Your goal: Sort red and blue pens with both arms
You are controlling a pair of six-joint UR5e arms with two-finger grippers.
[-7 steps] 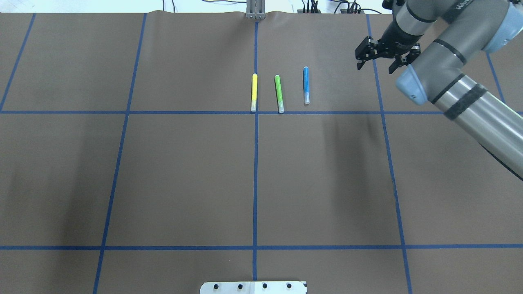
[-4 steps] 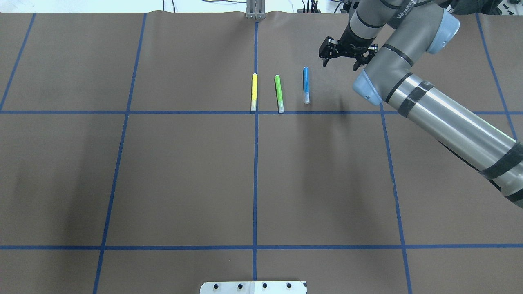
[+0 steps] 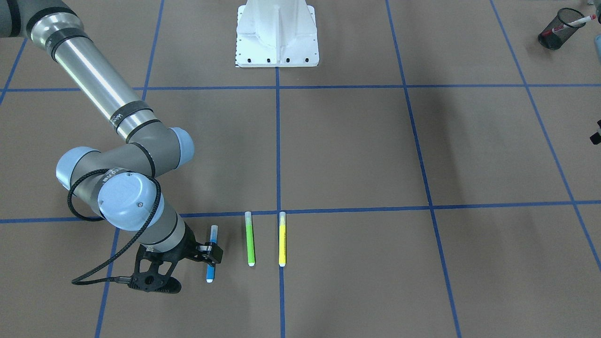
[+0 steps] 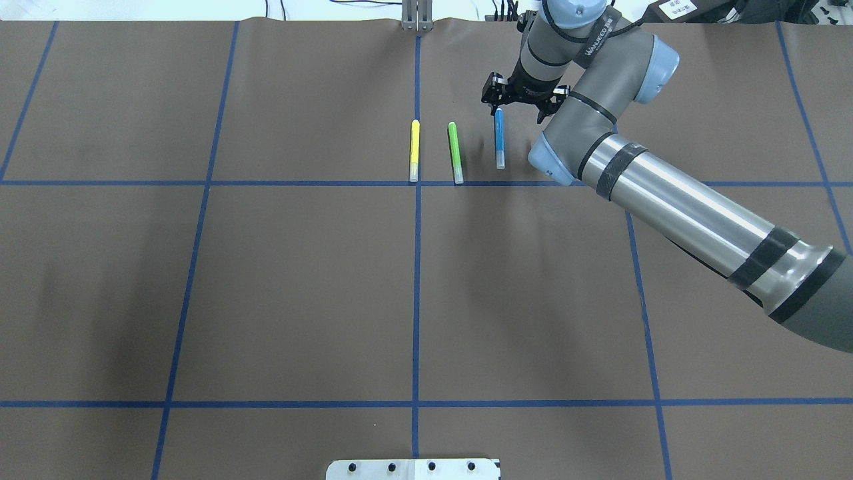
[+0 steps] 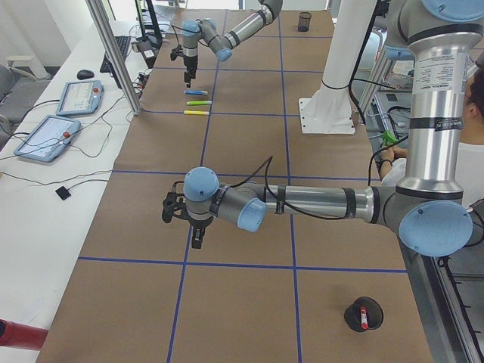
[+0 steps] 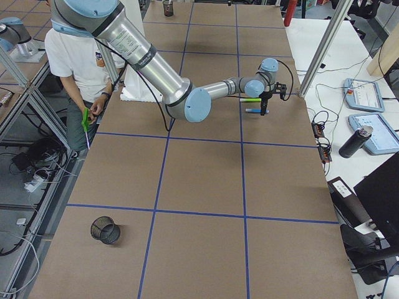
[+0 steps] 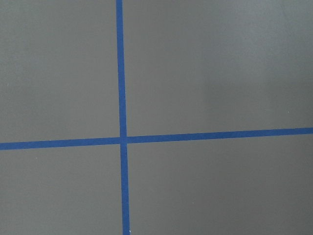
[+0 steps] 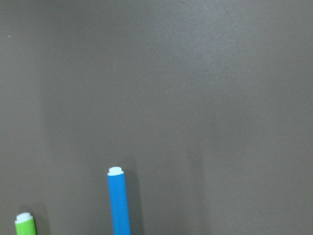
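Observation:
The blue pen lies on the brown mat, rightmost of a row of three markers. My right gripper hovers open over the pen's far end, jaws spread wide to either side of it and holding nothing. From the front, one finger crosses the blue pen. The right wrist view shows the blue and green pens' ends and no fingers. The red pen leans in a black mesh cup. My left gripper hangs over bare mat far from the pens; it is open.
A green marker and a yellow marker lie parallel just left of the blue pen. The white pedestal stands at the robot's side. A second mesh cup sits at the far end. A person stands beside the table.
My right arm has swung left across the far side of the table, bringing its open gripper from well right of the blue pen to over the pen's far end. The markers have not moved.

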